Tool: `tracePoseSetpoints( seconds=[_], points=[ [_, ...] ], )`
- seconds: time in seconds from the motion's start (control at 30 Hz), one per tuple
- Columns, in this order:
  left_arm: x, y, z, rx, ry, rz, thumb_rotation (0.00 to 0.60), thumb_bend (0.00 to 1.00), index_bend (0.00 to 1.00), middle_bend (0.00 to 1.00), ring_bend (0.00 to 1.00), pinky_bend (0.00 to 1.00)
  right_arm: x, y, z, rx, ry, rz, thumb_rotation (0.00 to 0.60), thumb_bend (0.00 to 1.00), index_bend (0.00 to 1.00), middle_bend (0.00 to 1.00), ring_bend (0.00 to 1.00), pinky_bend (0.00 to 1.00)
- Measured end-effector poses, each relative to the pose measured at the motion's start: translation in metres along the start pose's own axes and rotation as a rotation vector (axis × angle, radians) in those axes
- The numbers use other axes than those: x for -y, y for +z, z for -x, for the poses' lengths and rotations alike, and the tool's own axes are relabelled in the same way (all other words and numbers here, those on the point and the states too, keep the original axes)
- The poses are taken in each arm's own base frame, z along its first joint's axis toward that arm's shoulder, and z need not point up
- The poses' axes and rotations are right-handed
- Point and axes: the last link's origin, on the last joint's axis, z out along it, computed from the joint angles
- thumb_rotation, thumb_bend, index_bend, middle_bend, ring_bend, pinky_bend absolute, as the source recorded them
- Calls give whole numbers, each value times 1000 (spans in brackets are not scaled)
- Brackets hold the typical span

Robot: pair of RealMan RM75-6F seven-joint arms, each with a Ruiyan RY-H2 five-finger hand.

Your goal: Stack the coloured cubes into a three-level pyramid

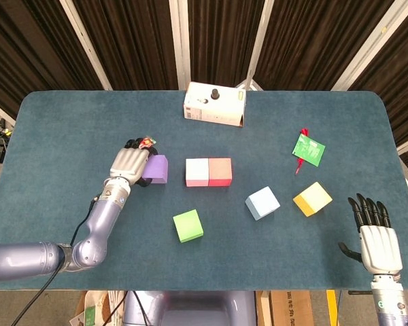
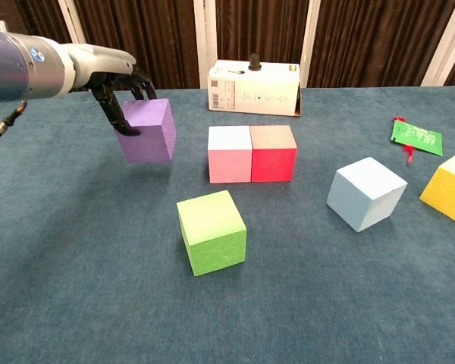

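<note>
Carrying the purple cube point(image 2: 148, 130) toward an unfinished bottom row.

Only the pink cube point(image 2: 229, 155) and red cube point(image 2: 273, 153) stand touching at mid-table, so the base looks one short and both upper levels are unbuilt. Left hand point(image 2: 120, 83) grips the purple cube from its left side, lifted off the table point(image 1: 68, 129) just left of the pink one. Green cube point(image 2: 211, 231) sits near, blue cube point(image 2: 365, 193) and yellow cube point(image 2: 448, 186) to the right, all loose. Right hand point(image 1: 376, 239) waits at the near right, fingers straight and slightly apart, holding nothing.
</note>
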Motion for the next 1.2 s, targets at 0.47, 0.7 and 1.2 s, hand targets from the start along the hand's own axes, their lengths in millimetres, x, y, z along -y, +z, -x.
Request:
tracePoseSetpoints(
  seconds=[0.47, 0.7, 1.2],
  points=[
    [-14, 11, 13, 12, -5, -24, 600, 471, 278, 245, 0, 0, -1, 1, 0, 2, 2, 13, 600, 183, 74, 43, 0, 0],
    [-28, 14, 15, 49, -15, -78, 600, 470, 255, 231, 0, 0, -2, 2, 1, 0, -1, 20, 600, 182, 75, 43, 0, 0],
    [-46, 27, 21, 41, 1, -136, 600, 465, 255, 210, 0, 0, -6, 2, -3, -16, 12, 40, 600, 182, 74, 43, 0, 0]
  ],
)
